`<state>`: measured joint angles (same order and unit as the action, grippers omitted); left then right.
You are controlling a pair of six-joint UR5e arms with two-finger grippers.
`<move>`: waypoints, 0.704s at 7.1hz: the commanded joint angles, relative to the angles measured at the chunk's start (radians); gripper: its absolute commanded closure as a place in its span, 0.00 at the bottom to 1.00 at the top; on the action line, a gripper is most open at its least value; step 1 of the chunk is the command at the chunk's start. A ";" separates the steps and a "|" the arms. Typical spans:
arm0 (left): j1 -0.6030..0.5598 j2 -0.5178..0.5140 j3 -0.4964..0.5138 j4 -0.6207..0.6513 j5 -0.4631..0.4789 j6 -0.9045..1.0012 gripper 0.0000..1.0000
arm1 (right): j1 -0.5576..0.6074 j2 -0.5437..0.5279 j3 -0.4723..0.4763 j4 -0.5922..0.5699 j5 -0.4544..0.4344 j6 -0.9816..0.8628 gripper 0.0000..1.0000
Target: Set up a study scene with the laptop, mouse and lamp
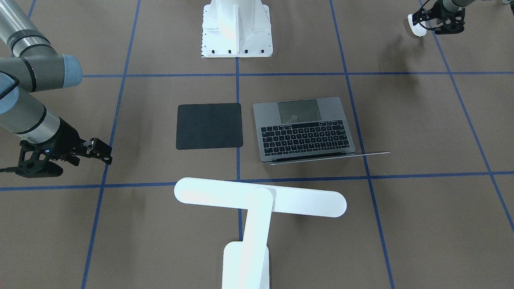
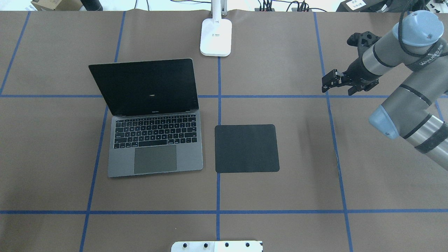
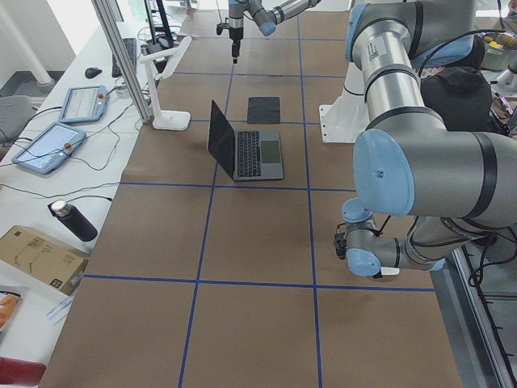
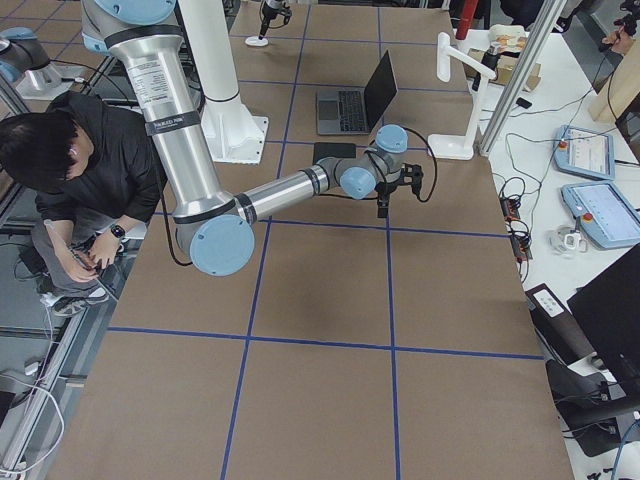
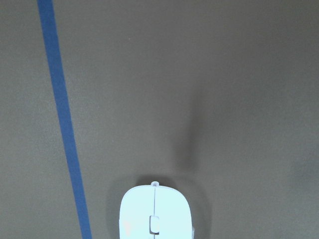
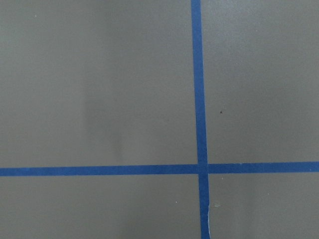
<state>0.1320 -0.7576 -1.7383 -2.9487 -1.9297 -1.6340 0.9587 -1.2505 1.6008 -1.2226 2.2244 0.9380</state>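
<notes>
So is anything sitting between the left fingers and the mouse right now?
Nothing visible. The mouse lies on bare brown paper right by the left gripper. The laptop and the black mat lie well away, toward the table's middle.

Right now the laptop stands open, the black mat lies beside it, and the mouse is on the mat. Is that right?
Not quite. The black mat is bare; the mouse is far from it, on the robot's left side, as the exterior front-facing view shows. The laptop is open beside the mat.
</notes>
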 commanded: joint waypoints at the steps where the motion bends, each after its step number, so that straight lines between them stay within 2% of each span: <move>1: 0.040 -0.023 0.022 -0.041 0.003 -0.053 0.00 | -0.001 -0.007 0.010 0.000 -0.003 0.001 0.01; 3: 0.172 -0.042 0.022 -0.053 0.101 -0.169 0.00 | -0.009 -0.015 0.010 0.000 -0.003 0.001 0.01; 5: 0.205 -0.032 0.023 -0.072 0.118 -0.184 0.00 | -0.014 -0.020 0.011 0.000 -0.018 0.001 0.01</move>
<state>0.3154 -0.7938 -1.7162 -3.0131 -1.8251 -1.8038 0.9484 -1.2667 1.6110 -1.2226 2.2144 0.9388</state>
